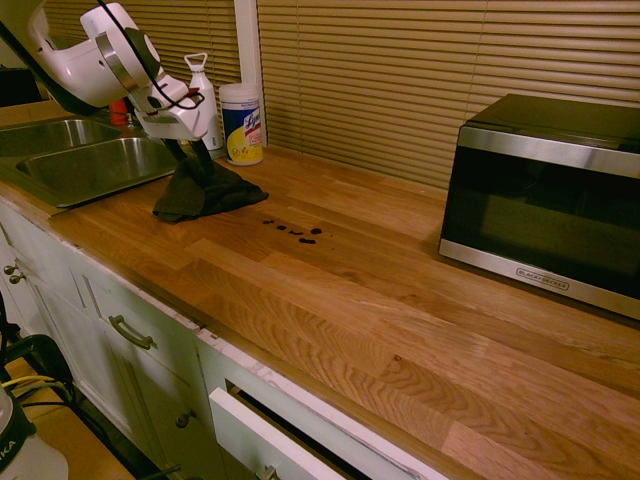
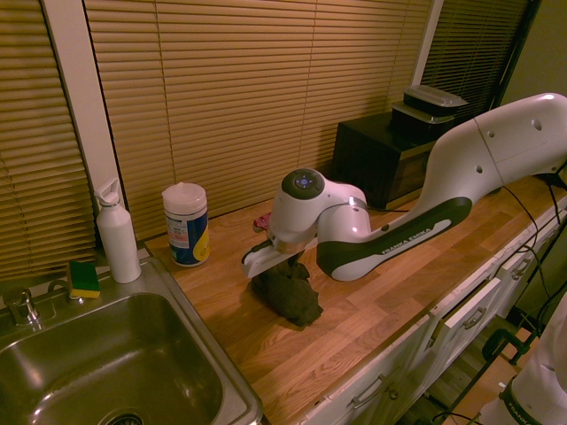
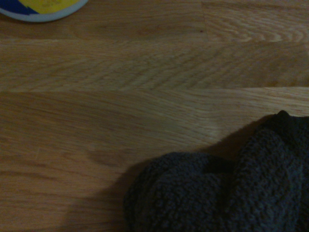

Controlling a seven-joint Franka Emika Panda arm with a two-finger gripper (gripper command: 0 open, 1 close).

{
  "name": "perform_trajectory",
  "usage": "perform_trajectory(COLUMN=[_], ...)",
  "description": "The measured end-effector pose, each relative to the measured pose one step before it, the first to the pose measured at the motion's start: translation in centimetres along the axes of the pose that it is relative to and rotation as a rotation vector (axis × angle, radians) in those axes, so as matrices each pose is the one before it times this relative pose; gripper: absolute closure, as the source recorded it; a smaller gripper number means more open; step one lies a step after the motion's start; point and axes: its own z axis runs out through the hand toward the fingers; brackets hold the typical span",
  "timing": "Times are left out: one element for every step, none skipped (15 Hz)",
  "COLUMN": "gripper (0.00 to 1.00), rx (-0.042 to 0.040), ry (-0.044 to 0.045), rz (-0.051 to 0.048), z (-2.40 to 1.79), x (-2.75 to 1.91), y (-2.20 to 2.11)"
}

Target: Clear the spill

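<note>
The spill (image 1: 293, 232) is a short row of tiny dark spots on the wooden counter, just right of a crumpled dark grey cloth (image 1: 205, 192). In the second exterior view the arm hides the spill. My gripper (image 1: 188, 158) stands directly over the cloth (image 2: 291, 292), open, with its dark fingers reaching down to the cloth's raised top. From the other side the gripper (image 2: 288, 261) meets the cloth's peak. The wrist view shows the fuzzy cloth (image 3: 217, 193) on bare wood.
A wipes canister (image 1: 241, 122) and a white bottle (image 2: 117, 232) stand by the blinds behind the cloth. The steel sink (image 1: 90, 165) lies to the left, with a sponge (image 2: 84, 278) on its rim. A microwave (image 1: 545, 200) sits far right.
</note>
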Motion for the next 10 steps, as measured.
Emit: perform_trajectory(gripper=[1.0, 1.0, 1.0, 1.0, 1.0, 1.0, 1.0, 1.0, 1.0, 1.0], rx=[-0.00638, -0.00475, -0.00726, -0.00507, -0.00466, -0.00673, -0.00584, -0.00361, -0.0033, -0.00408], ry=[0.00142, 0.00242, 0.0008, 0.00008, 0.00013, 0.00279, 0.00361, 0.0015, 0.00077, -0.00061], rz=[0.00466, 0.00719, 0.00642, 0.00447, 0.00318, 0.00483, 0.0044, 0.00313, 0.00254, 0.00266], z=[0.3, 0.225, 0.279, 0.293, 0.316, 0.222, 0.09, 0.057, 0.06, 0.1], x=[-0.269, -0.158, -0.088, 0.065, 0.109, 0.24, 0.226, 0.141, 0.111, 0.069], y=[-0.309, -0.255, -0.141, -0.117, -0.055, -0.068, -0.071, -0.046, 0.003, 0.038])
